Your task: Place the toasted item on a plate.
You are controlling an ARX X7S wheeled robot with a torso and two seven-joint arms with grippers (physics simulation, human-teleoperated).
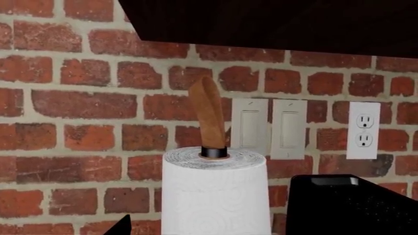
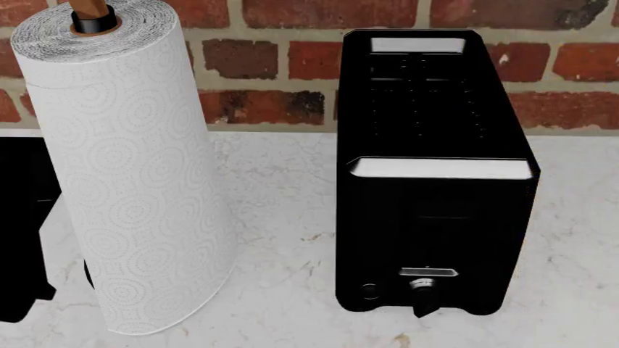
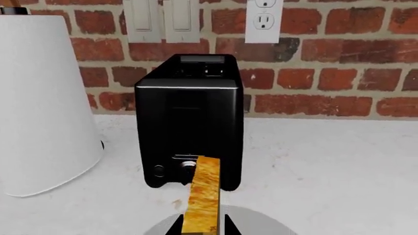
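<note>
In the right wrist view my right gripper (image 3: 201,226) is shut on the toasted item (image 3: 203,193), a thin golden-brown slice standing on edge between the two black fingertips (image 3: 175,229). The light grey plate (image 3: 256,224) lies just beneath it, only its far rim showing. The black toaster (image 3: 189,122) stands right behind the slice; in the head view its slots (image 2: 425,80) look empty. My left gripper (image 1: 207,231) is raised near the paper towel roll (image 1: 216,196). Only one fingertip (image 1: 123,228) shows, set wide, and nothing is in it.
The paper towel roll (image 2: 126,181) on a wooden holder (image 1: 207,117) stands left of the toaster (image 2: 435,181) on the white marble counter (image 2: 280,239). A brick wall with switches (image 1: 269,128) and an outlet (image 1: 363,129) is behind. A dark cabinet (image 1: 274,24) hangs overhead. A black shape (image 2: 19,232) sits at the left edge.
</note>
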